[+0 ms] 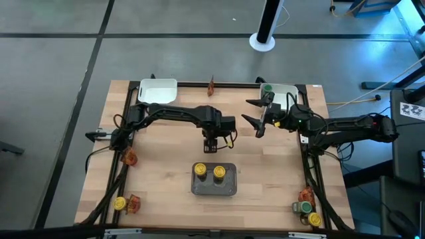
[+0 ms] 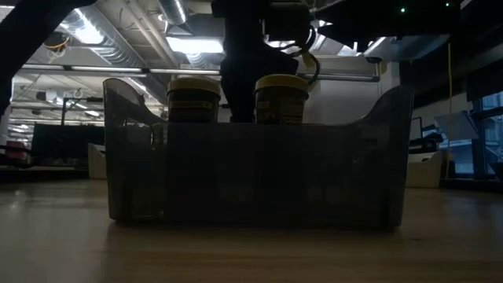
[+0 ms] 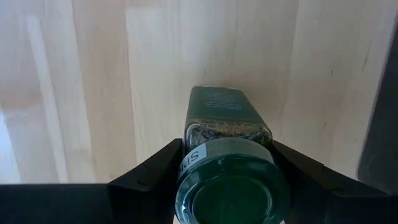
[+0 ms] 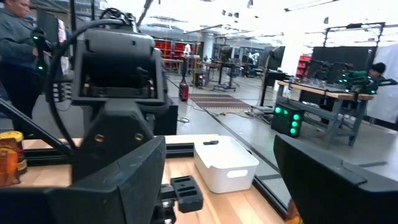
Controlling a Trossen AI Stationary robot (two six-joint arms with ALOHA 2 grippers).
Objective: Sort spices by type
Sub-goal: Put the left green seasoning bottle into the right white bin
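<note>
The left gripper (image 1: pixel 211 143) is seen near the table's centre in the overhead view, just toward twelve o'clock from the dark grey plastic tray (image 1: pixel 214 188). In its wrist view the two dark fingers (image 3: pixel 155 171) are closed partway against the sides of a green-lidded glass jar of dark dried herbs (image 3: pixel 229 149), gripped just below the lid, with bare pale wooden tabletop (image 3: pixel 93 93) beneath it. Whether the jar rests on the wood or hangs just clear of it cannot be told.

Two yellow-lidded jars (image 1: pixel 208 172) are stood side by side in the grey tray, and are seen above its wall in the low view. The right gripper (image 1: pixel 260 117) is held off toward two o'clock from the table's centre, jaws spread wide and holding nothing, near a white tray (image 1: pixel 290 92) at the far right corner in which another green-lidded jar (image 1: pixel 267 87) is set. A second white tray (image 1: pixel 158 91) lies at eleven o'clock. Loose jars and crinkly reddish-orange packets (image 1: pixel 134 204) are left at the seven and five o'clock corners.

The main risk is judged to be misplacement: the grey tray lies closest, and a green jar dropped there would be mixed with the yellow type. A carry toward the right-hand white tray would be routed past the right gripper, so a collision is possible unless that arm is cleared. The grip is taken high, near the lid, so the jar could swing or slip during a fast move.
</note>
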